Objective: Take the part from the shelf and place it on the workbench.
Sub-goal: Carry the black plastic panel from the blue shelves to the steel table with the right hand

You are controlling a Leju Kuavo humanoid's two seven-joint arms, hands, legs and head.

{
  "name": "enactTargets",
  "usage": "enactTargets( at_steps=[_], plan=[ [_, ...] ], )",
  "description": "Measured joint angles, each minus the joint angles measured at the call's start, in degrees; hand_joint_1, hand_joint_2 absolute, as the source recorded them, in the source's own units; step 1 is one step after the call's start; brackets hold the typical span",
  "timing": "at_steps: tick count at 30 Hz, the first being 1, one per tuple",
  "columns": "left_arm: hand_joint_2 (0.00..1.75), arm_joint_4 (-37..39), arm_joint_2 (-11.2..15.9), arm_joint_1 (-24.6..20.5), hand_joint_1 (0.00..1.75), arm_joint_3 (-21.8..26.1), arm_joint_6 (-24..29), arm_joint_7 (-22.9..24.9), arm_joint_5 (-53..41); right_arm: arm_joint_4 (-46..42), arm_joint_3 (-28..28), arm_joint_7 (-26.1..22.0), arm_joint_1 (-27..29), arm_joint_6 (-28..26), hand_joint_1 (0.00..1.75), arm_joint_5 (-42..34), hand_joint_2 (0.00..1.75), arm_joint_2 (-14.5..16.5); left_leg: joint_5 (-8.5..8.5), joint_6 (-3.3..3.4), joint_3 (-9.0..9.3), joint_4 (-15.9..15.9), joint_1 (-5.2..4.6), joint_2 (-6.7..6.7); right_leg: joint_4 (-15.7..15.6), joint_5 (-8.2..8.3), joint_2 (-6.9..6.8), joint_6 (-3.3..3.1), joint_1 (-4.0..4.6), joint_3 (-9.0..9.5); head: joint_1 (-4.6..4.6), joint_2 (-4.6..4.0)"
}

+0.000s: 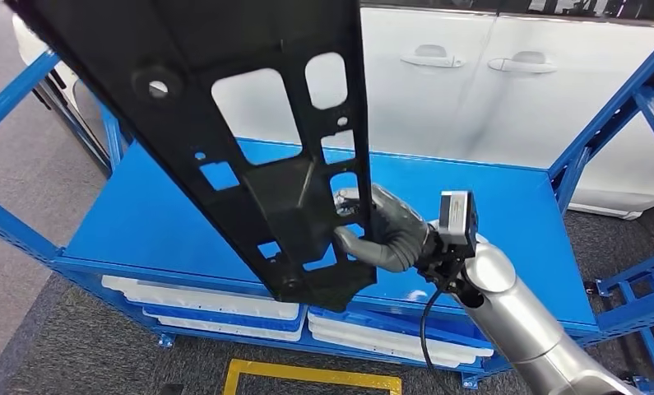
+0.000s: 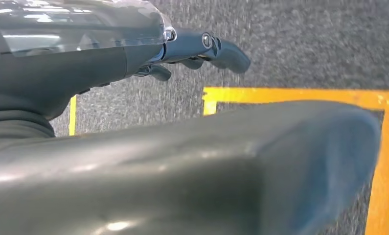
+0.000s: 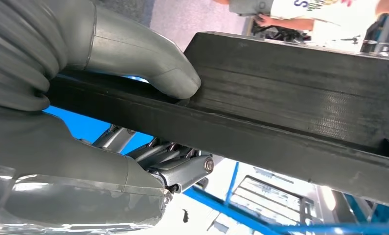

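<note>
Part: a long black panel (image 1: 249, 156) with cut-out windows, held up in the air above the blue shelf deck (image 1: 471, 206), slanting from the top left of the head view down to its lower end near the deck's front edge.
Cut off: the panel's upper end runs out of the head view, so its full length cannot be told.
Right hand (image 1: 381, 230): grips the panel's edge near the lower end — in the right wrist view the thumb (image 3: 148, 63) presses on one face and the darker fingers (image 3: 182, 169) curl under the other.
Hidden: the panel covers part of the fingers in the head view.
Left hand (image 2: 192, 51): hangs over grey carpet (image 2: 305, 44) and a yellow floor line (image 2: 300, 95); its fingers are slightly curled with nothing in them, but whether spread or closed I cannot tell — a blurred grey bulk fills the near part of that view.
Edges: blue uprights (image 1: 611, 115) stand at both sides of the deck; the panel's lower tip hangs close to the front rail.
Room: bare blue deck lies to the right of and behind the hand.
Below the deck: white trays (image 1: 216, 304) on a lower level, partly hidden by the rail.
Behind: a white car body with door handles (image 1: 430, 59).
</note>
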Motion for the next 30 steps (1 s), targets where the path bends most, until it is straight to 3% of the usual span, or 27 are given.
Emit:
enactTargets(
  at_steps=[1,4,5,6,7,9,11,13,16,19,21,22,23,26,27,30],
  plan=[
    [1.75,0.0,0.0,-0.06,0.0,0.01,0.15,-0.16,-0.14,-0.76,-0.02,-0.35,1.19,-0.2,1.75,0.86,1.75,-0.27,0.12,0.3,0.02,-0.16,0.1,0.04,1.34,-0.99,0.02,0.32,-0.11,-0.59,0.01,0.0],
    [1.75,0.0,-0.01,-0.17,0.0,-0.05,1.22,-0.68,-0.65,-2.3,-0.15,-0.85,4.28,-0.38,1.75,2.3,1.75,-0.96,0.2,0.7,-0.02,-0.27,0.17,0.18,11.74,-6.31,0.03,1.13,-0.47,-5.31,0.01,0.0],
    [1.75,0.0,-0.01,-0.13,0.0,-0.1,1.53,-0.75,-0.85,-2.54,-0.2,-0.91,5.17,-0.34,1.75,2.46,1.75,-1.13,0.19,0.71,-0.03,-0.26,0.16,0.2,14.92,-7.33,0.03,1.29,-0.57,-6.79,0.01,0.0],
    [1.75,0.0,-0.01,-0.08,0.0,-0.16,1.85,-0.77,-1.1,-2.72,-0.27,-0.93,5.89,-0.29,1.75,2.59,1.75,-1.27,0.19,0.71,-0.03,-0.26,0.16,0.2,16.14,-7.26,0.03,1.36,-0.66,-7.37,0.01,0.0],
    [1.75,0.0,-0.01,-0.06,0.0,-0.25,2.25,-0.73,-1.35,-2.91,-0.4,-0.96,6.45,-0.24,1.75,2.75,1.75,-1.41,0.18,0.7,-0.01,-0.25,0.16,0.18,15.0,-6.12,0.02,1.34,-0.75,-6.8,0.01,0.0],
    [1.75,0.0,-0.03,-0.11,0.0,-0.41,3.1,-0.57,-1.65,-3.4,-0.82,-1.17,7.23,-0.2,1.75,3.22,1.75,-1.8,0.14,0.6,0.11,-0.25,0.16,0.12,7.08,-2.28,0.02,0.95,-0.81,-2.85,0.01,0.0],
    [1.75,0.0,-0.07,-0.24,0.0,-0.45,3.13,-0.54,-1.38,-4.07,-1.38,-1.61,8.01,-0.26,1.75,3.82,1.75,-2.23,0.07,0.2,0.1,-0.2,0.0,0.07,0.5,-0.12,0.01,0.37,-0.5,0.35,0.01,0.0],
    [1.75,0.0,-0.11,-0.36,0.0,-0.44,2.44,-0.54,-0.97,-4.57,-1.85,-2.04,8.88,-0.3,1.75,4.32,1.75,-2.51,0.07,-0.44,0.07,-0.28,-0.07,0.07,-0.64,-0.05,0.07,-0.16,-0.14,0.8,0.01,0.0],
    [1.75,0.0,-0.17,-0.6,0.0,-0.4,1.49,0.14,-0.31,-5.0,-2.35,-2.34,9.75,-0.2,1.75,4.75,1.75,-2.82,-1.04,-1.39,-0.34,0.89,-0.04,0.16,-1.38,0.38,0.08,-1.22,-0.51,1.09,0.0,0.0],
    [1.75,0.0,-0.17,-0.75,0.0,-0.13,0.92,1.11,0.79,-5.27,-2.63,-2.48,10.43,-0.09,1.75,5.14,1.75,-2.87,-6.29,-1.83,-4.47,10.42,0.01,0.19,-1.7,0.56,-0.03,-1.83,-0.57,1.3,-0.01,0.0],
    [1.75,0.0,-0.17,-0.65,0.0,0.14,0.62,1.66,1.33,-5.3,-2.7,-2.5,11.13,-0.06,1.75,5.34,1.75,-2.88,-7.94,-1.97,-6.8,15.66,0.01,0.19,-1.51,0.6,-0.09,-1.92,-0.47,1.23,0.01,0.0],
    [1.75,0.0,-0.17,-0.6,0.0,0.26,0.45,1.9,1.49,-5.31,-2.75,-2.5,11.38,-0.05,1.75,5.39,1.75,-2.88,-7.21,-1.96,-6.55,15.29,0.02,0.2,-1.37,0.63,-0.1,-1.93,-0.45,1.18,0.01,0.0],
    [1.75,0.0,-0.16,-0.6,0.0,0.37,0.28,2.1,1.61,-5.34,-2.81,-2.49,11.5,-0.05,1.75,5.43,1.75,-2.88,-5.59,-1.87,-5.22,12.71,0.02,0.2,-1.22,0.6,-0.07,-1.9,-0.45,1.13,0.01,0.0],
    [1.75,0.0,-0.14,-0.8,0.0,0.69,-0.1,2.35,1.81,-5.56,-3.08,-2.39,11.51,-0.05,1.75,5.38,1.75,-2.88,-1.15,-1.27,0.06,2.11,-0.1,0.18,-0.52,0.41,0.06,-1.36,-0.21,0.76,0.01,0.0],
    [1.75,0.0,-0.13,-0.85,0.0,0.81,-0.19,2.35,1.86,-5.6,-3.19,-2.28,11.47,-0.04,1.75,5.27,1.75,-2.88,-0.74,-0.99,0.67,0.65,-0.17,0.14,-0.32,0.45,0.08,-1.07,-0.11,0.56,0.01,0.0],
    [1.75,0.0,-0.13,-0.83,0.0,1.12,-0.31,2.35,1.96,-5.6,-3.5,-1.91,11.14,0.01,1.75,4.96,1.75,-2.88,-0.13,0.05,0.33,0.2,-0.24,0.09,-0.12,0.59,0.1,-0.1,-0.18,0.15,0.01,0.0]
  ],
)
